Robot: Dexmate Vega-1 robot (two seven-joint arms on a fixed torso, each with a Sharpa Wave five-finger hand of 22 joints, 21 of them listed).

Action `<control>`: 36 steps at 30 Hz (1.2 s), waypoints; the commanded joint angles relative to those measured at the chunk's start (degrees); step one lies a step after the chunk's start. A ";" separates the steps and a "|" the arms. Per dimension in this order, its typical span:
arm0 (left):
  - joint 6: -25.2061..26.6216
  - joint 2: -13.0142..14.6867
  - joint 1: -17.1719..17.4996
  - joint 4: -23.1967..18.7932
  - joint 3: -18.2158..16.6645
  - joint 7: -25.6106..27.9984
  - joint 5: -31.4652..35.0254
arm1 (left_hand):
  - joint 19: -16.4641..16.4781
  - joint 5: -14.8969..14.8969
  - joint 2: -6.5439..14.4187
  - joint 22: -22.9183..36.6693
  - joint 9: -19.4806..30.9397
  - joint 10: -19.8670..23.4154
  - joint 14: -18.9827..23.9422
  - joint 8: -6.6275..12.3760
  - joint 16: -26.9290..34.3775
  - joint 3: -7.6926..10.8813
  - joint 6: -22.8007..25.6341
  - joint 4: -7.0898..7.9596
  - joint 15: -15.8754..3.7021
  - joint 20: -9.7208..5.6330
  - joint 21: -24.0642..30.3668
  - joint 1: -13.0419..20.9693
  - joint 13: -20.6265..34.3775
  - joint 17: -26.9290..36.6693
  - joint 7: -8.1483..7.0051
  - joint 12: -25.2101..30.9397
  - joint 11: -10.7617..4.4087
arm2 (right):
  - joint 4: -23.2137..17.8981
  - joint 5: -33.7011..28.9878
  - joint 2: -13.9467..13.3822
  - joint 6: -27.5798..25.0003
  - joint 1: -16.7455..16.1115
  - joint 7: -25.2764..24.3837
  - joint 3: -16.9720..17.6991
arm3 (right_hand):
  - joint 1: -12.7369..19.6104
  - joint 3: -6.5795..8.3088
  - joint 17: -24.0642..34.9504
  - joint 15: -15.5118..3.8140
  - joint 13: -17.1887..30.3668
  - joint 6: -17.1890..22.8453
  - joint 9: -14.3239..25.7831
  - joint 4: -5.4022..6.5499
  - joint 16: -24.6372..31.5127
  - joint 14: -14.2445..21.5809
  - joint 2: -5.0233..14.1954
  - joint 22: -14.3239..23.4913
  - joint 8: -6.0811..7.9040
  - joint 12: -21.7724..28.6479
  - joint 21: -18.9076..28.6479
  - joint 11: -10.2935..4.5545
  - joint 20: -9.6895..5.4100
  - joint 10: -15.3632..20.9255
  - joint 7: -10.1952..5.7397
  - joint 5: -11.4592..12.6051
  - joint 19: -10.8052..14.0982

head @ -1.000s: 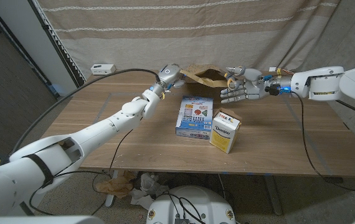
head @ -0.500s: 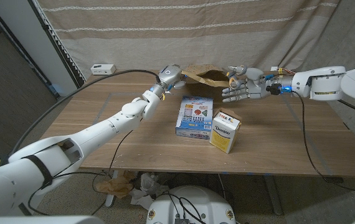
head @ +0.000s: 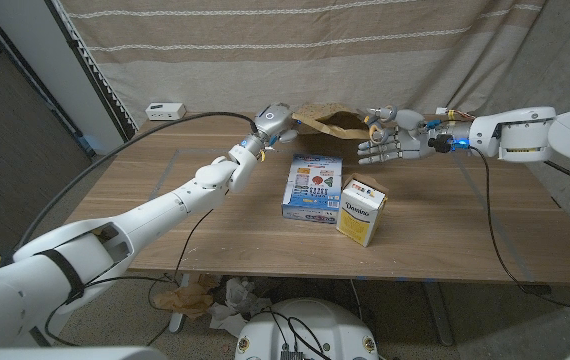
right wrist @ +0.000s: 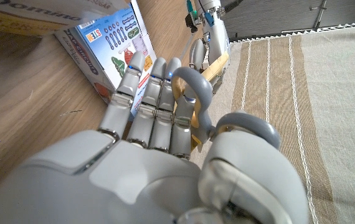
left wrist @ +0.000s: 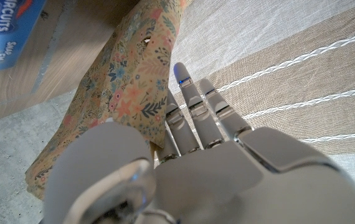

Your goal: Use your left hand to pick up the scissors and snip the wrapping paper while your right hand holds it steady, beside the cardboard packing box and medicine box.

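Note:
The wrapping paper (head: 330, 122), brown on one side and floral on the other (left wrist: 134, 93), stands up off the table's far edge. My left hand (head: 273, 122) is at its left end; the paper runs between its thumb and its straight fingers (left wrist: 193, 109), which seem to pinch it. My right hand (head: 390, 142) hovers at the paper's right end with its fingers stretched toward it. A grey-handled pair of scissors (right wrist: 193, 93) sits between its thumb and fingers, seen as a small object (head: 374, 120) at the top of the hand.
A blue and white box (head: 313, 186) and a yellowish carton (head: 362, 210) stand mid-table, in front of both hands. A white device (head: 165, 109) sits at the far left corner. A striped curtain hangs behind the table. A black cable (head: 495, 235) crosses the right side.
My right hand has moved slightly with the scissors. The left hand and the paper stay where they were.

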 commanded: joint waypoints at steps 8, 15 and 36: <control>-2.20 0.85 1.33 0.36 -0.23 3.40 -0.27 | -0.27 0.19 0.51 0.01 0.17 -0.08 -0.43 0.28 0.06 0.33 -0.04 -0.22 -6.59 -4.25 0.31 0.46 0.19 0.27 0.07 0.23 -0.31 | -3.18 1.32 -0.18 2.07 -4.35 -4.30 3.19 | 0.22 0.45 0.25 -0.29 0.13 0.40 7.21 0.05 -0.13 0.13 -0.55 0.06 21.85 -0.21 0.41 0.06 -0.31 0.61 0.01 -0.62 0.23; -5.73 2.58 1.01 0.95 -0.44 4.32 -0.37 | -0.31 0.19 0.51 0.00 0.18 -0.04 -0.42 0.31 0.08 0.31 0.04 -0.18 -6.61 -4.28 0.29 0.45 0.19 0.27 0.07 0.25 -0.29 | -4.51 1.03 1.21 3.45 -4.64 -6.98 2.58 | 0.06 0.47 0.25 -0.32 0.20 0.38 7.21 0.10 -0.17 0.20 -0.73 0.06 21.82 -0.26 0.39 0.00 -0.26 0.66 0.10 -0.81 0.19; -8.21 1.56 0.42 3.53 -0.60 4.45 -0.47 | -0.38 0.19 0.52 -0.02 0.17 -0.11 -0.39 0.29 0.07 0.32 0.01 -0.17 -6.60 -4.34 0.26 0.47 0.19 0.26 0.06 0.23 -0.31 | -4.88 0.78 1.21 4.95 -6.38 -8.68 3.41 | 7.92 5.45 0.49 -2.50 2.12 1.74 7.20 -4.75 0.22 1.53 -0.22 0.09 22.07 1.04 0.50 -1.63 -0.98 3.37 -0.46 -1.42 0.23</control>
